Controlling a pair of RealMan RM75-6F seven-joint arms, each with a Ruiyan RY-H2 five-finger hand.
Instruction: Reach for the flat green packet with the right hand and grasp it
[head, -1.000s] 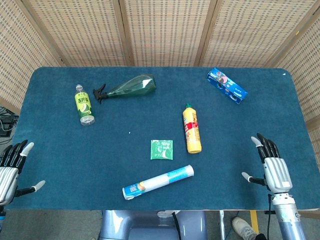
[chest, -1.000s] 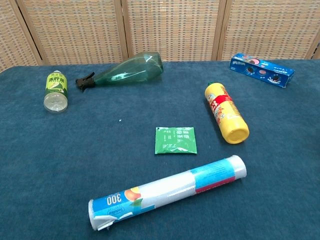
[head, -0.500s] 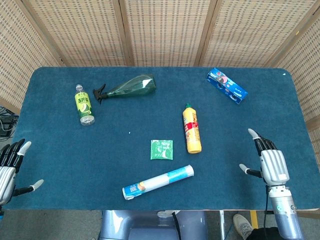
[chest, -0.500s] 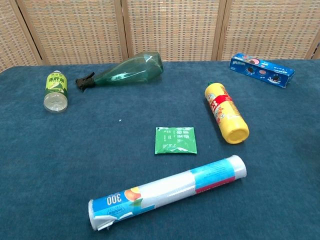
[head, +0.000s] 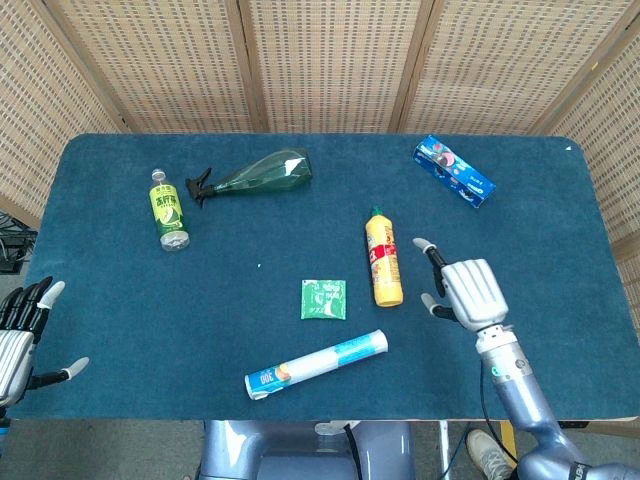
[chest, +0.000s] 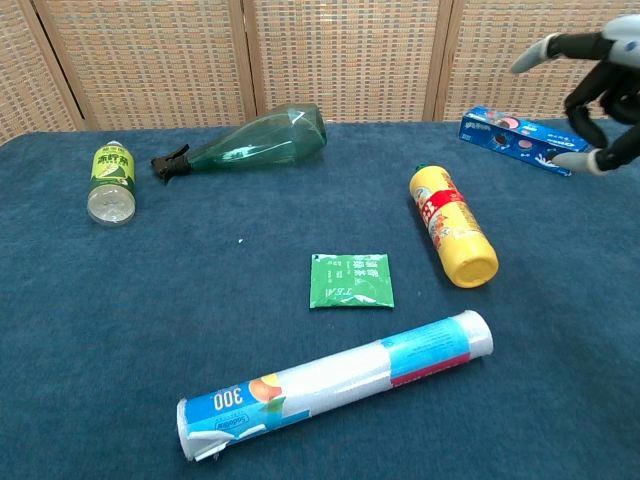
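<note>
The flat green packet (head: 323, 299) lies on the blue table near its middle; in the chest view the packet (chest: 350, 280) sits just left of the yellow bottle. My right hand (head: 468, 293) hovers partly closed, fingers curled, to the right of the yellow bottle and well right of the packet. In the chest view the right hand (chest: 596, 88) shows at the upper right edge, holding nothing. At the table's near left corner my left hand (head: 20, 332) stays open and empty.
A yellow bottle (head: 384, 261) lies between my right hand and the packet. A plastic-wrapped roll (head: 316, 364) lies in front of the packet. A small green-labelled bottle (head: 168, 209), a green spray bottle (head: 256, 174) and a blue box (head: 455, 171) lie toward the back.
My right hand has moved level from above the near right table edge left toward the yellow bottle, coming into the chest view. The left hand and all objects stayed put.
</note>
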